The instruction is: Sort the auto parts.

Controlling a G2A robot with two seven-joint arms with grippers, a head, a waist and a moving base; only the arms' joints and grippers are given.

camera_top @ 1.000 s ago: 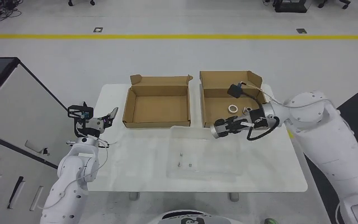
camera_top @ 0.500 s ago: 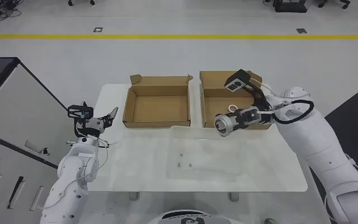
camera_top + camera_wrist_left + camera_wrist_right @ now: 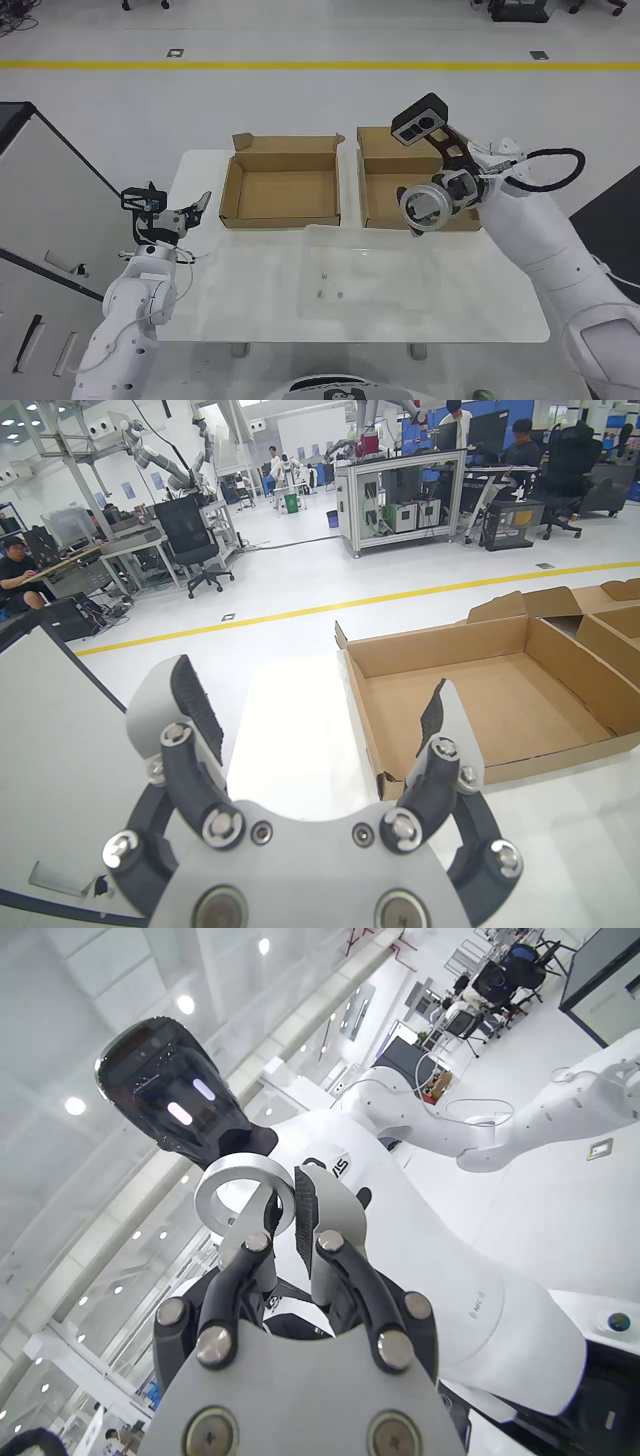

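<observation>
Metal ring: silvery, smooth, flat-faced band, held by the right gripper in the air over the front wall of the right cardboard box.
Right fingers: almost closed, nipping the ring's wall, one ribbed black pad inside the bore and one outside.
Change: over the last second the right wrist has rolled from lying low across the box front to pointing up towards the robot's head. The left arm has stayed put.
Meaning: probably the ring is being held up for a look before it goes into a box. It is not yet sorted.
Left gripper: spread wide and empty at the left edge of the worktop, near the left cardboard box, whose plain brown floor is bare.
Clear tray: glossy plastic, in front of both boxes, with a few tiny parts inside, too small to identify.
</observation>
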